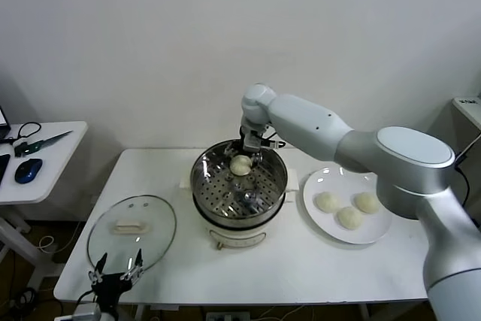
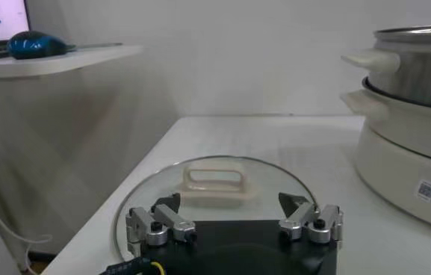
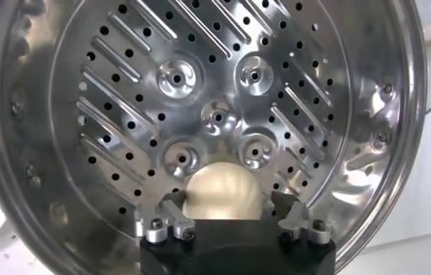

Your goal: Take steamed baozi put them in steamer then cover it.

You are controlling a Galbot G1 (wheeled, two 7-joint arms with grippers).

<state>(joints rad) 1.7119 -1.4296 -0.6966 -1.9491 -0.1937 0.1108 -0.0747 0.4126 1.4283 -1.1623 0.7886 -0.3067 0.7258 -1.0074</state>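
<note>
- The steamer (image 1: 239, 189) stands mid-counter (image 1: 301, 261), one bun (image 1: 240, 165) on its perforated tray toward the far rim; three more buns (image 1: 347, 208) wait on the plate (image 1: 319, 227) beside it
- The glass lid (image 1: 131, 231) lies flat near the counter's front left edge
- The right hand (image 3: 230, 217), fingers spread either side of the bun, should lift straight up, likely without nudging it
- The left hand (image 2: 234, 224) hovers spread above the lid
</note>
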